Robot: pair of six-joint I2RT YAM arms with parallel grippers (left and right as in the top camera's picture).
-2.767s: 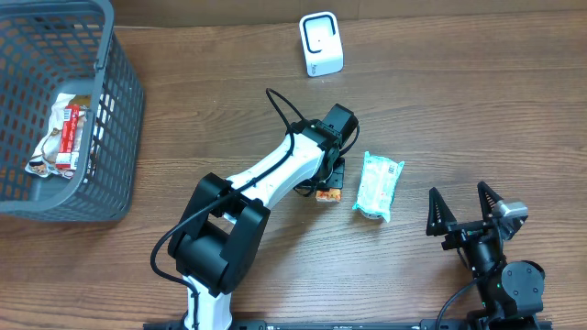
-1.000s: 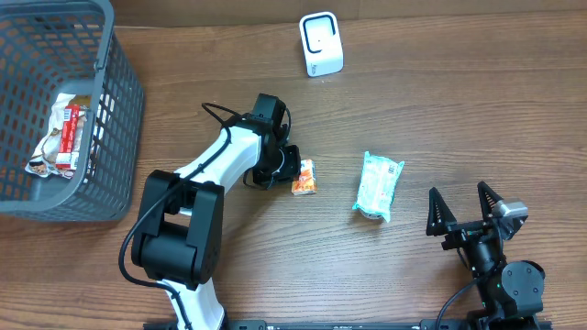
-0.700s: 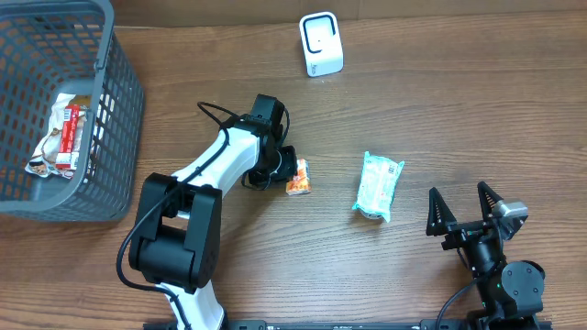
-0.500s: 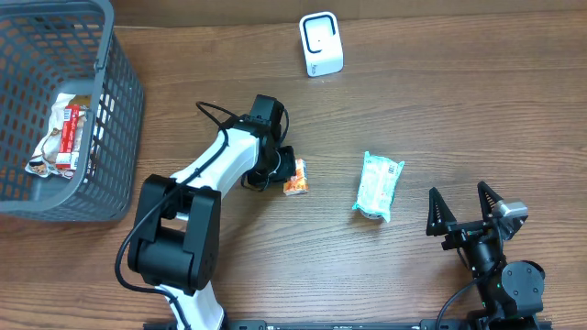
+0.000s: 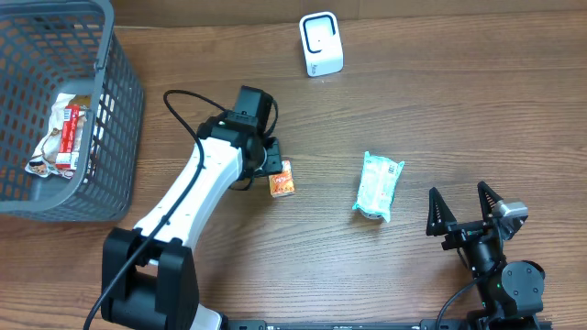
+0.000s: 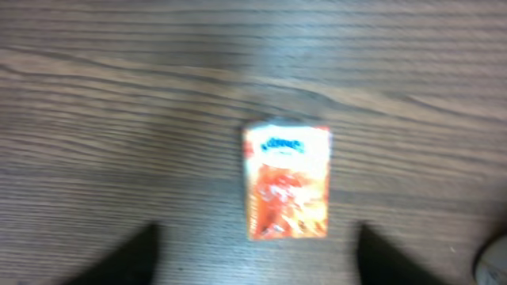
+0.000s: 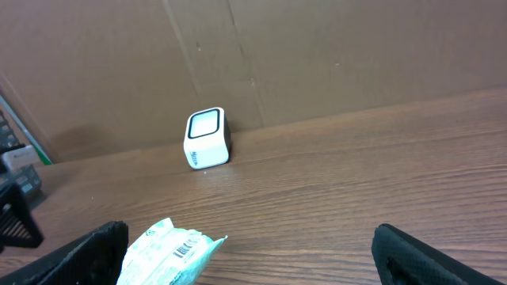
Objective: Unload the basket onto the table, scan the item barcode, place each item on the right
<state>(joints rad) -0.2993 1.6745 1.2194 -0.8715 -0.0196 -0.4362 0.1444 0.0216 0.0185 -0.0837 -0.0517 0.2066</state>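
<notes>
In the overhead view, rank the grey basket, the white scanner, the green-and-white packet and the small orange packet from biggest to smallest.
1. grey basket, by far.
2. white scanner and green-and-white packet: they look about alike, so no ranking between them.
3. orange packet, the smallest.

left pincer [image 6: 253, 253] opened, orange packet [image 6: 287, 182] released, shifted left

We see a grey basket [image 5: 119, 128] well off to the left gripper's [image 5: 272, 167] left, standing on the wooden table [image 5: 459, 110].
</notes>
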